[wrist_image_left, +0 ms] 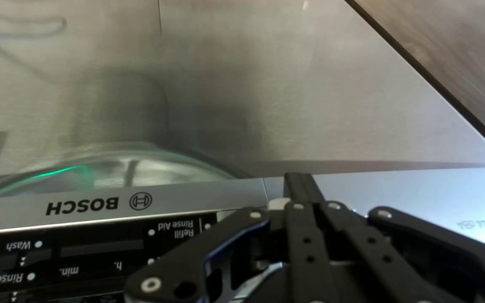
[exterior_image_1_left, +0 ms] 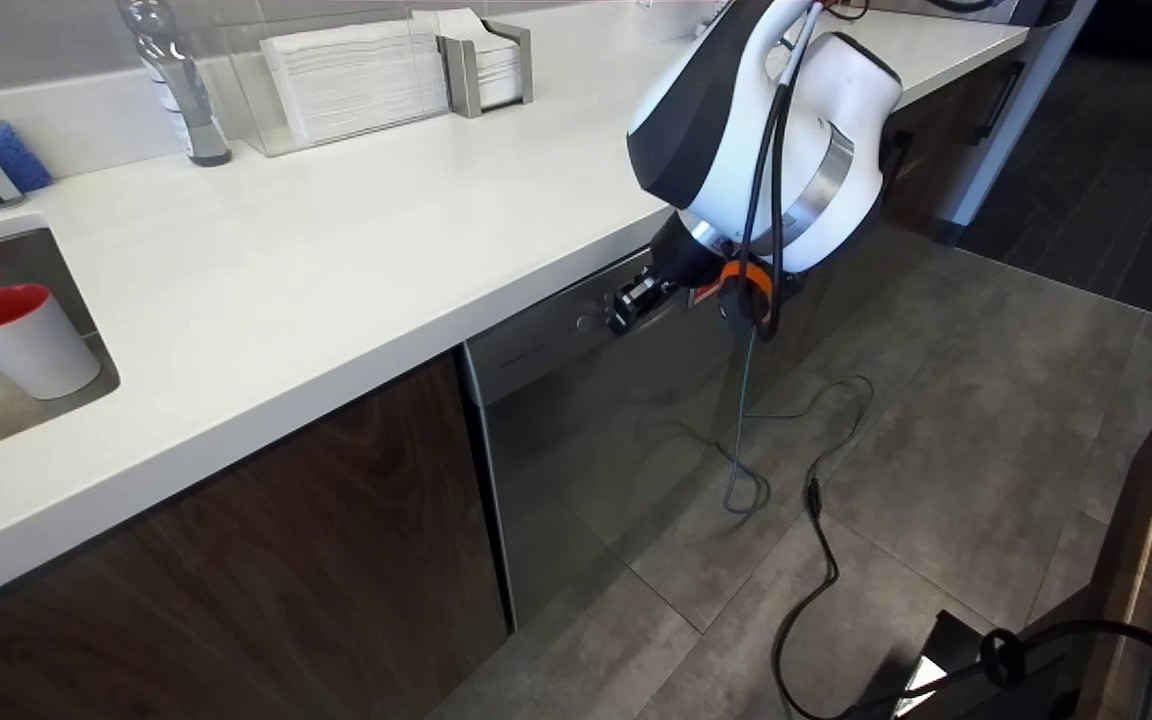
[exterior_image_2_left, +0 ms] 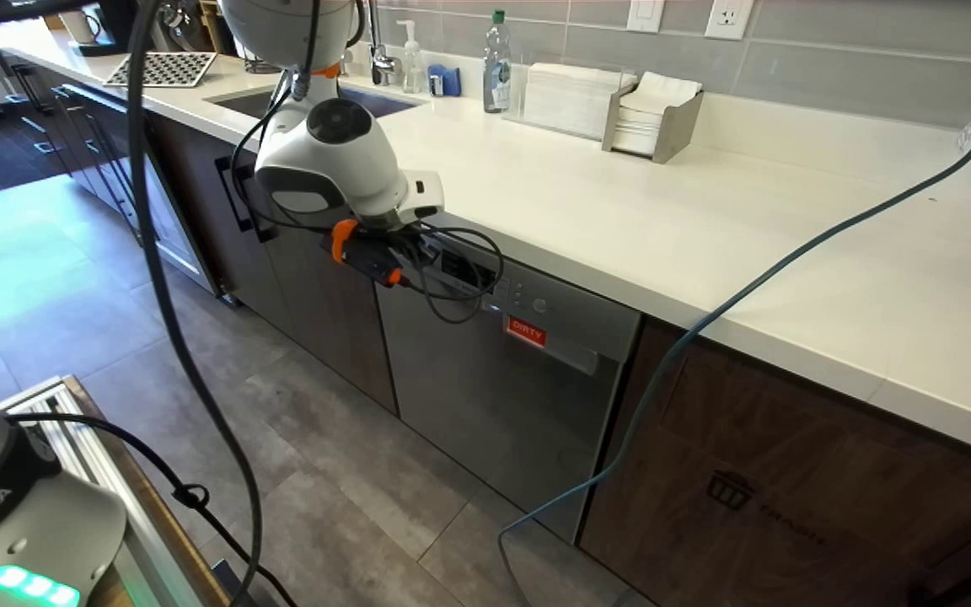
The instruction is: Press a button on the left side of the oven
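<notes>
You hold the gripper [wrist_image_left: 299, 181] clenched and empty near the left end of the dark control strip [wrist_image_left: 91, 256] on the steel-fronted dishwasher [exterior_image_2_left: 485, 396], built in under the counter [exterior_image_2_left: 528, 181], so the reach looks done and the press likely remains, though any contact is hidden.

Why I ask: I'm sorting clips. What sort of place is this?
A kitchen, almost surely: a sink with a cup in it, a dishwasher labelled DIRTY and a white countertop. Home or office, I can't tell.
</notes>
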